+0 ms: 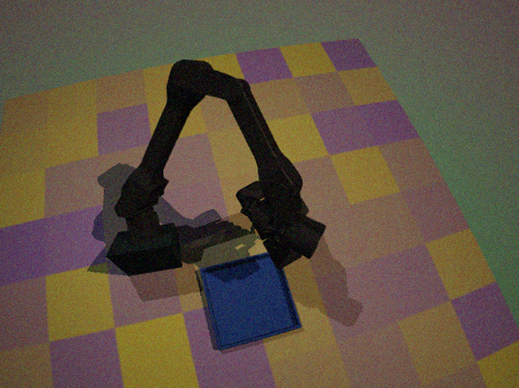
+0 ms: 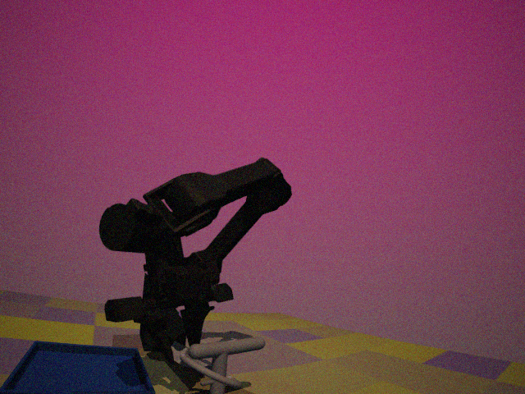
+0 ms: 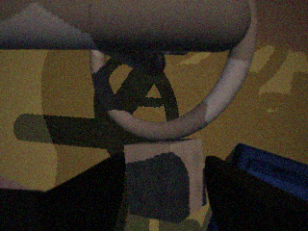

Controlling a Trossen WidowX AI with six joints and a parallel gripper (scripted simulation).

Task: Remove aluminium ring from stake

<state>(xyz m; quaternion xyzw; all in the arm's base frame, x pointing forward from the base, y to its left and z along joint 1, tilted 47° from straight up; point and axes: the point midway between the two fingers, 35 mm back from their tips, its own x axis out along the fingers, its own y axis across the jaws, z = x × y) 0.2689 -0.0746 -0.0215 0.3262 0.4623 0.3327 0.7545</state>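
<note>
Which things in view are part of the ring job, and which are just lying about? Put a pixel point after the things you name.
Part of the job:
- aluminium ring [image 2: 207, 373] [image 3: 161, 131], with its welded tab [image 3: 196, 159] in the pincer [image 3: 165, 164]
- steel stake [image 2: 219, 366], with its cross-bar [image 2: 226, 346] [image 3: 168, 24]
- blue tray [image 1: 252, 303] [image 2: 76, 368] [image 3: 274, 168], where the ring should end up

Just lying about:
- nothing I can make out; the arm hides some of the checkered surface [image 1: 156, 358] [image 2: 381, 351]

A black arm [image 1: 186, 81] arches over a counter [image 1: 157, 371] patched in yellow, purple and dull pink. Its squared base [image 1: 146, 260] stands at the left, and the far end bends down on the right, by the far right corner of a blue tray [image 1: 255, 303]. Shadow darkens the tray's far edge. Which part is the pincer, I cannot tell.
</note>
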